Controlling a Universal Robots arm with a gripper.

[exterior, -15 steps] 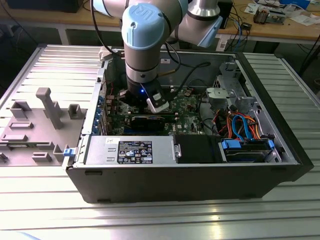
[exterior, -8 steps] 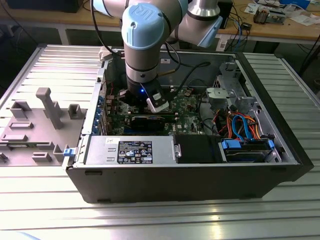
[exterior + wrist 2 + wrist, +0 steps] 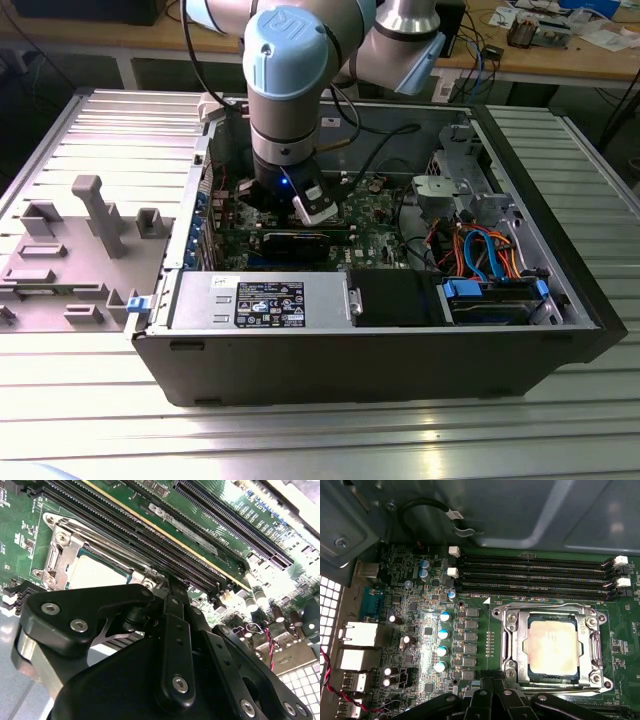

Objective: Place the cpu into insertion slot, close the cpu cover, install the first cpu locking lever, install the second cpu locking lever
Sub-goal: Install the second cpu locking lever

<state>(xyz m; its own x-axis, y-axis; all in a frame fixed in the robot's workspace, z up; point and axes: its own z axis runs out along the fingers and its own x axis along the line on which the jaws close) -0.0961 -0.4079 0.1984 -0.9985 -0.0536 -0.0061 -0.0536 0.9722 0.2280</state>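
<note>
I see the cpu (image 3: pixel 554 647) lying flat in the insertion slot (image 3: pixel 522 680), with the cpu cover (image 3: pixel 551 618) shut down around it. My gripper (image 3: pixel 172 587) hangs just beside the slot, over the board. Its black fingers (image 3: pixel 175 615) are pressed together, holding nothing. The long memory slots (image 3: pixel 535 577) run next to the slot.

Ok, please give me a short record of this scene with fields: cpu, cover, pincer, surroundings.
cpu: the cpu sits flat in the insertion slot
cover: the cpu cover lies down around the chip, as a silver frame
pincer: the pincer is just beside the socket's edge, holding nothing visible
surroundings: black memory slots run along one side of the socket, inside the open computer case
</note>
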